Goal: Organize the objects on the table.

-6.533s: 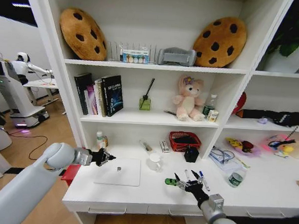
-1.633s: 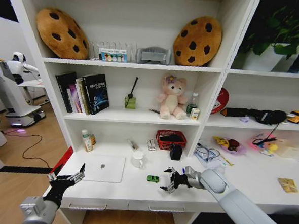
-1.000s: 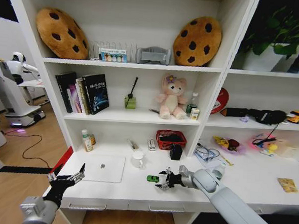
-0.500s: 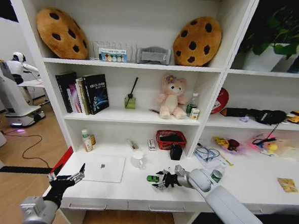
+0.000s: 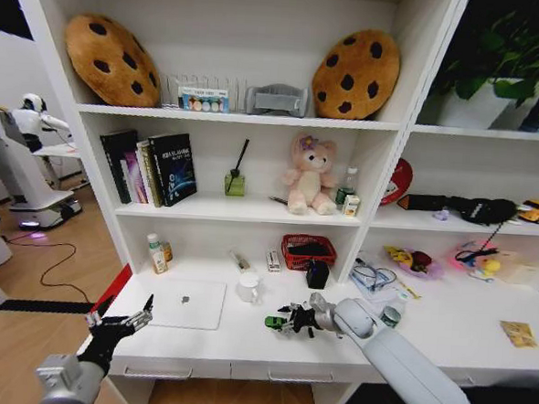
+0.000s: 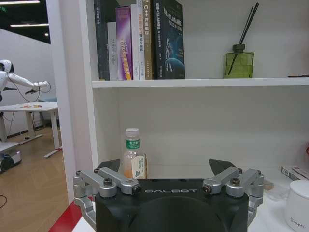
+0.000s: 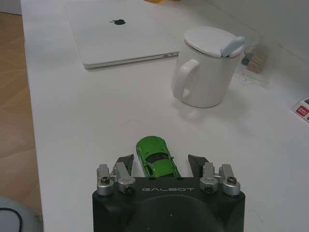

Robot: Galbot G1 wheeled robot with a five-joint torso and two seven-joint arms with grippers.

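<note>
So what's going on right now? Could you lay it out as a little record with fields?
Working arm: right gripper, low over the white desk
Its fingers: open, one on each side of the green toy car, not closed on it
Car: upright on the desk, between the fingers
Nearby: white lidded mug and closed silver laptop beyond the car
Other arm: left gripper, open, held off the desk's left front corner
Also on desk: green-labelled can, yellow packet
</note>
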